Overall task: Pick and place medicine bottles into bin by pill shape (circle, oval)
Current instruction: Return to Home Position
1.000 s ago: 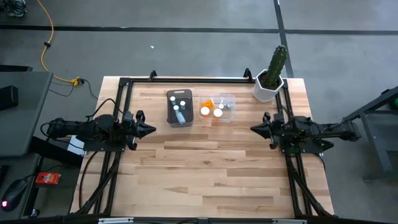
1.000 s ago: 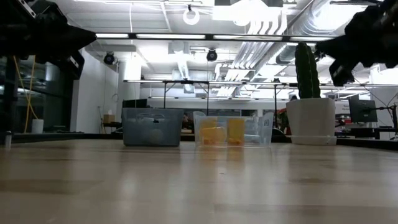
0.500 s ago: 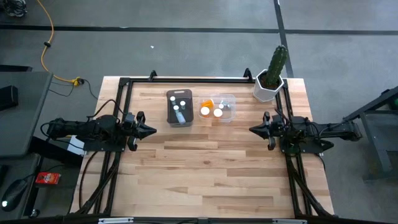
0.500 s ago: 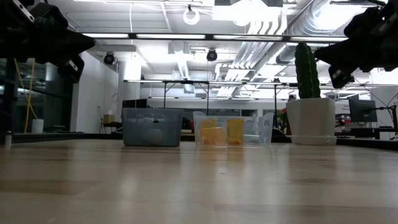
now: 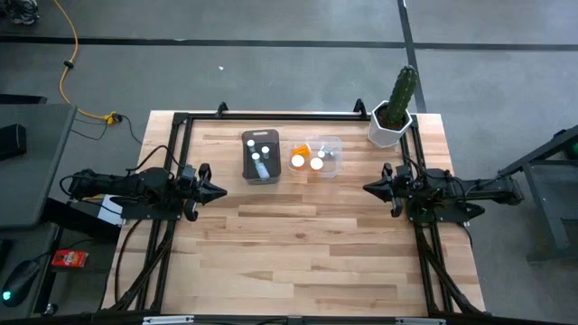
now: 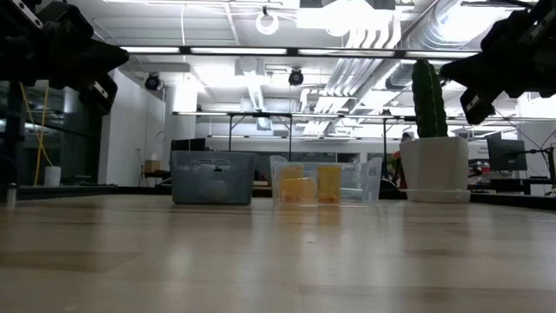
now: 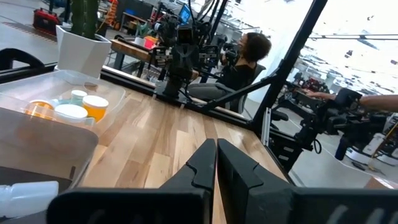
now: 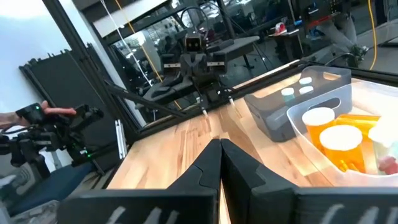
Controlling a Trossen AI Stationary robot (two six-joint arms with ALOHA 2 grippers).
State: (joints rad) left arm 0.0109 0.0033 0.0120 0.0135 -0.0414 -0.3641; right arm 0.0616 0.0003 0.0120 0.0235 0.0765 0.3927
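Several medicine bottles lie in two bins at the table's far side. The grey bin [image 5: 260,155] holds clear-bluish bottles with white caps [image 5: 261,153]. The clear bin [image 5: 318,155] holds orange bottles with white caps [image 5: 299,161]; they also show in the right wrist view [image 8: 336,140] and the left wrist view [image 7: 84,107]. My left gripper [image 5: 222,190] is shut and empty at the table's left edge. My right gripper [image 5: 365,188] is shut and empty at the right edge. Both hover above the table.
A white pot with a green cactus [image 5: 394,116] stands at the far right corner. A black frame [image 5: 271,116] runs along the table's far edge and both sides. A person [image 7: 249,53] sits in the room beyond the table.
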